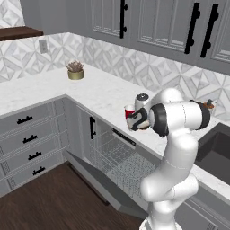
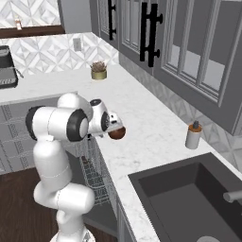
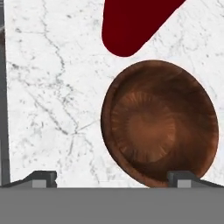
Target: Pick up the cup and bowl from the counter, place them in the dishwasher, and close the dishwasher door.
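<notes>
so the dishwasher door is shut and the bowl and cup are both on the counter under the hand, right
Not quite: the dishwasher door is open, dropped down with the wire rack exposed, as the left base view shows. The bowl and cup do both sit on the counter under the hand.

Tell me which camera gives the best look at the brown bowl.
The hand view: the bowl lies directly below the camera, almost its whole inside and rim showing on the counter. The right base view shows the bowl partly, beside the arm. In the left base view the arm covers that spot, so I cannot make it out.
</notes>
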